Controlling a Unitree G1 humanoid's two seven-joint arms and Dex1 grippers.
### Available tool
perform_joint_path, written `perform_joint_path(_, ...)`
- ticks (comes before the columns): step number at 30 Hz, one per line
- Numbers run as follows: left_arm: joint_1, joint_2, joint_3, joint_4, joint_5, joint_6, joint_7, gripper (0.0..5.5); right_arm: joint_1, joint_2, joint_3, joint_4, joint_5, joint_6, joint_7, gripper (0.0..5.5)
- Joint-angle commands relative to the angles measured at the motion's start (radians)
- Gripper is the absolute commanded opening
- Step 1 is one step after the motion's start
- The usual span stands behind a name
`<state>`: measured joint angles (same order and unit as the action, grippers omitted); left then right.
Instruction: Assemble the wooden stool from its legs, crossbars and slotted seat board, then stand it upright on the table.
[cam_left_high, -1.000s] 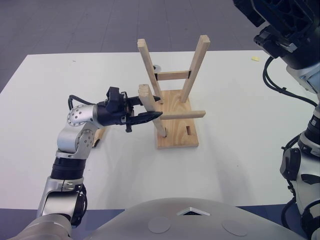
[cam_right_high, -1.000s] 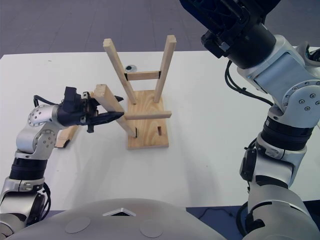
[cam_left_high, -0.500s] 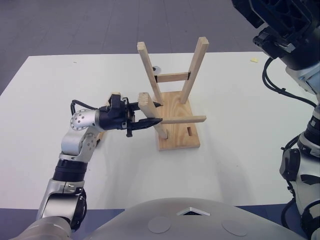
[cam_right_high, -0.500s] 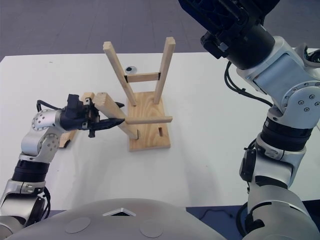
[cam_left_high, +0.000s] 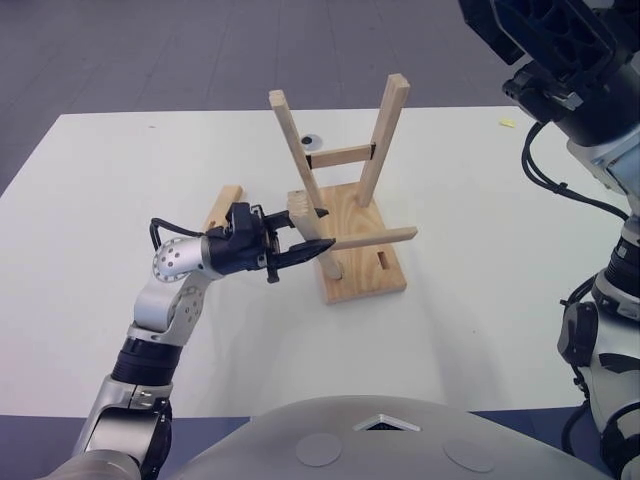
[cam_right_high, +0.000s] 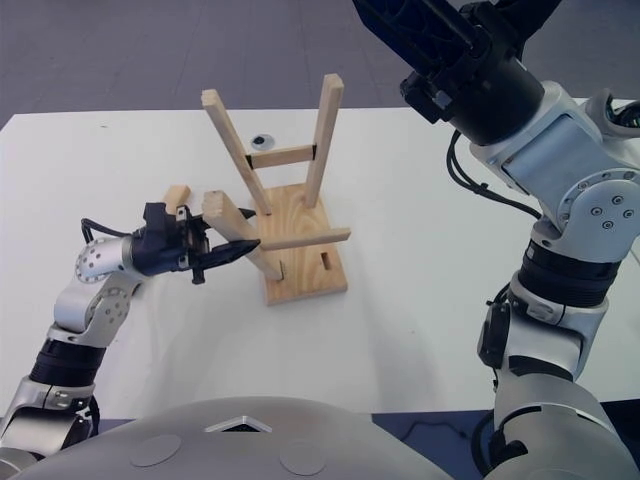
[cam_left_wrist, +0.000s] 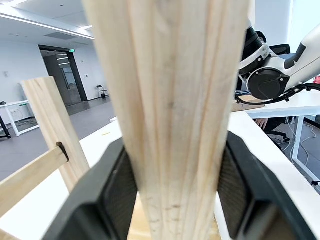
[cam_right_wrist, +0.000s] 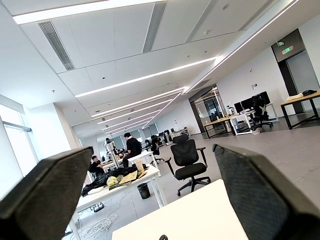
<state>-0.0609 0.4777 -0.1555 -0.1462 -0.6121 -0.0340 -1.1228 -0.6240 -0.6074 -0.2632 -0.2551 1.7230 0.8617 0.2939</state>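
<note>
The stool lies upside down: its slotted seat board (cam_left_high: 378, 276) rests flat on the white table. Two legs (cam_left_high: 292, 140) stand at the board's far end, joined by a short crossbar (cam_left_high: 340, 156). A third leg (cam_left_high: 329, 263) leans up from the near left corner. A second crossbar (cam_left_high: 378, 238) sticks out from it to the right, with its far end free. My left gripper (cam_left_high: 300, 240) is shut on this leg just below its top; in the left wrist view the leg (cam_left_wrist: 170, 100) sits between the black pads (cam_left_wrist: 115, 200). My right gripper (cam_right_wrist: 150, 152) is open, held high at the right.
A loose wooden piece (cam_left_high: 224, 205) lies on the table left of the stool, just behind my left forearm. A small dark round part (cam_left_high: 307, 140) sits behind the stool. A yellow scrap (cam_left_high: 508, 123) lies at the far right. Bare table lies in front of the board.
My left gripper has carried the leg's top a little nearer and to the right. My left forearm has swung forward, uncovering the loose wooden piece. The right arm stays raised.
</note>
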Motion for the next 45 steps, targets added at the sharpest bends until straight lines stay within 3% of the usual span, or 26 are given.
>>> perform_joint_path(1, 0.142, 0.154, -0.168, 0.099, 0.384, 0.066, 0.084, 2.03, 0.014, 0.006, -0.013, -0.019, -0.019, -0.017, -0.015, 4.47)
perform_joint_path(13, 0.196, 0.181, -0.212, 0.038, 0.181, 0.348, 0.278, 2.03, 0.035, 0.010, -0.016, -0.033, -0.023, -0.032, -0.027, 4.47)
perform_joint_path(21, 0.134, 0.208, -0.294, 0.164, 0.136, 0.400, 0.145, 2.03, 0.037, 0.015, -0.013, -0.034, -0.019, -0.036, -0.034, 4.47)
perform_joint_path(25, 0.122, 0.216, -0.327, 0.211, 0.233, 0.354, 0.196, 2.03, 0.042, 0.016, -0.014, -0.036, -0.017, -0.039, -0.038, 4.47)
perform_joint_path(29, 0.126, 0.226, -0.355, 0.280, 0.485, 0.115, 0.330, 2.03, 0.058, 0.017, -0.019, -0.047, -0.017, -0.044, -0.044, 4.47)
perform_joint_path(32, 0.125, 0.227, -0.386, 0.300, 0.525, 0.064, 0.360, 2.03, 0.055, 0.019, -0.018, -0.045, -0.019, -0.042, -0.045, 4.47)
perform_joint_path(39, 0.155, 0.220, -0.446, 0.280, 0.463, 0.107, 0.376, 2.03, 0.054, 0.021, -0.015, -0.047, -0.024, -0.043, -0.043, 4.47)
perform_joint_path(45, 0.049, 0.191, -0.384, 0.474, 0.226, 0.221, 0.200, 2.03, 0.058, 0.031, -0.013, -0.049, -0.028, -0.050, -0.052, 4.47)
